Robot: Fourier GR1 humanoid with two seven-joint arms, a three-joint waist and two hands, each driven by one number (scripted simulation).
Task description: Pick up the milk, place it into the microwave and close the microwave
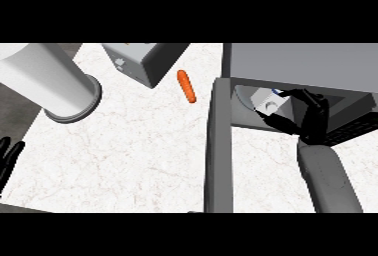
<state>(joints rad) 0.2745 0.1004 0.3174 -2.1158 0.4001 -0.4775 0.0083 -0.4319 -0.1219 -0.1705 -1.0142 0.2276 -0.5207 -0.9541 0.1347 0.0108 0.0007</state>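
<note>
The microwave [295, 62] stands at the right of the counter with its door [220, 145] swung open toward me. Inside its cavity sits the white milk carton [267, 101], on the glass turntable. My right hand [306, 117] reaches into the cavity, fingers and thumb curled round the carton's right side. My left hand [9, 155] rests open at the view's left edge, fingers up, far from the microwave.
An orange carrot [187, 86] lies on the white marble counter [133, 150] left of the microwave door. A grey toaster-like box [144, 60] stands at the back. A large white cylinder [55, 82] stands at the back left.
</note>
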